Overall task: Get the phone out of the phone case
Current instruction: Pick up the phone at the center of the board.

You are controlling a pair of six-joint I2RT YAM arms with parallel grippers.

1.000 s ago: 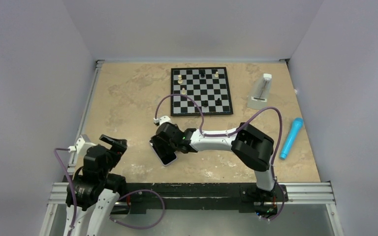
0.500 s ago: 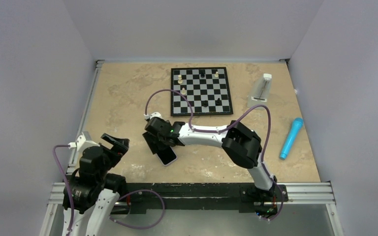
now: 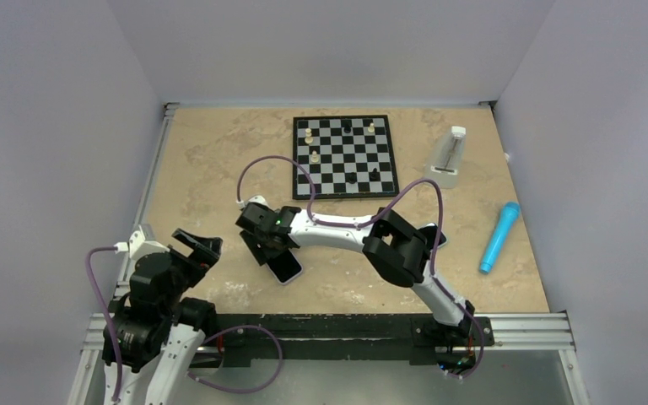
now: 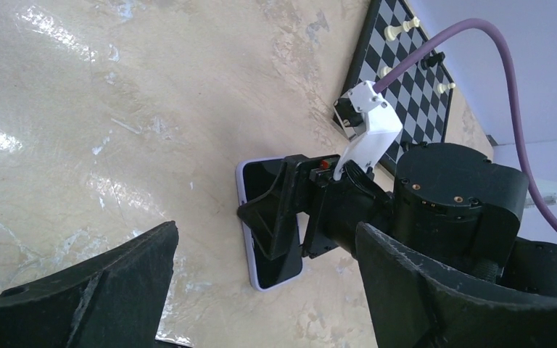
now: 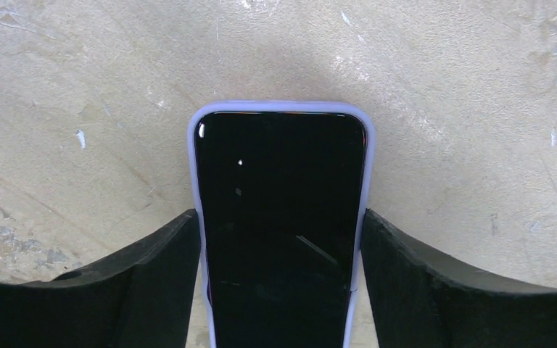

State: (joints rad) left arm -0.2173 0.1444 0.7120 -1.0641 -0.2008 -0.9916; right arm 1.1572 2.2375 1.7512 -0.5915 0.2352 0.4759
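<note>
The phone (image 5: 279, 217), screen up and seated in its lavender phone case (image 5: 197, 119), is seen lying flat on the beige table (image 3: 211, 160), left of centre and low in the overhead frame, below the chessboard (image 3: 345, 156). The right gripper (image 3: 272, 255) is placed over its upper end, with the two black fingers (image 5: 152, 275) pressed against the long sides of the case, one on each side. The left gripper (image 3: 175, 250) is held at the lower left of the overhead frame, apart from the phone, its jaws spread wide with nothing between them.
</note>
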